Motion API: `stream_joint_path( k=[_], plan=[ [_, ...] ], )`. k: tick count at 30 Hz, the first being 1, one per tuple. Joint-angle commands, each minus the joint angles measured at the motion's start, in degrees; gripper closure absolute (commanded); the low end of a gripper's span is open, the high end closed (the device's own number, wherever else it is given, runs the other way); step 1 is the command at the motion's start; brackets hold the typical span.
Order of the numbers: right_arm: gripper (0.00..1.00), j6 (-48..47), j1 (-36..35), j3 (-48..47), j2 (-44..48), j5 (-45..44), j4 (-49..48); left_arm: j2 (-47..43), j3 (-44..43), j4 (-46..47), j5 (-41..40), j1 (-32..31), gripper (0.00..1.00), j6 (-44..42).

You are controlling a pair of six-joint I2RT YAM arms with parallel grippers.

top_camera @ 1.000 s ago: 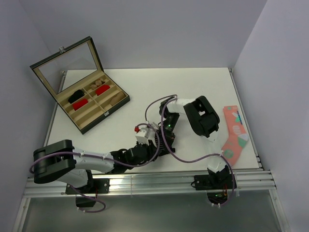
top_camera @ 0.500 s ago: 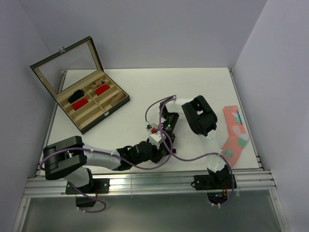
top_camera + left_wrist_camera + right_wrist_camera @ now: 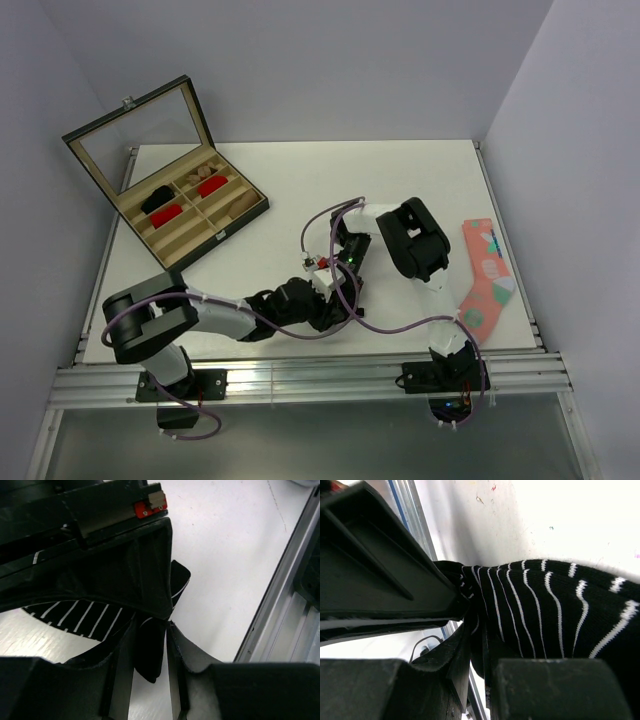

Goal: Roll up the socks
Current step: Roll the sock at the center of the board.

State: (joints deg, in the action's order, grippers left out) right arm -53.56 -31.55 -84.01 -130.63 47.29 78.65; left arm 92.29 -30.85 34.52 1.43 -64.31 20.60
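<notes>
Short black fabric sock with thin white stripes [image 3: 540, 610] on white tabletop [image 3: 300, 180], near front edge. Left gripper [image 3: 149, 655] part open at it, right gripper [image 3: 476, 640] clamped on it. Hold fabric taut, roll evenly, tight turns.

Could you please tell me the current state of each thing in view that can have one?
Black striped sock: unrolled, one end bunched and pinched by the right gripper.
Left gripper: jaws part open at the sock.
Right gripper: jaws closed on the sock.
Compartment box: standing open.
Coral-pink sock: lying flat, unrolled.
Red bundles: rolled, stored in the box.
</notes>
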Motion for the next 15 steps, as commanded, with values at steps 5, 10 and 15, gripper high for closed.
stream_joint_path(
  k=[5,10,15],
  plan=[
    [0.82,-0.2,0.3,-0.5,-0.3,-3.3,-3.4,3.6,-2.2,4.0,4.1,0.9,0.70,1.2],
    [0.82,1.1,0.3,1.5,1.8,-4.1,-6.8,5.4,-2.0,4.0,3.2,1.1,0.86,3.7],
    [0.81,3.8,0.3,3.4,3.7,-4.7,-10.4,6.7,-2.9,2.5,4.0,1.1,1.00,7.3]
  ],
)
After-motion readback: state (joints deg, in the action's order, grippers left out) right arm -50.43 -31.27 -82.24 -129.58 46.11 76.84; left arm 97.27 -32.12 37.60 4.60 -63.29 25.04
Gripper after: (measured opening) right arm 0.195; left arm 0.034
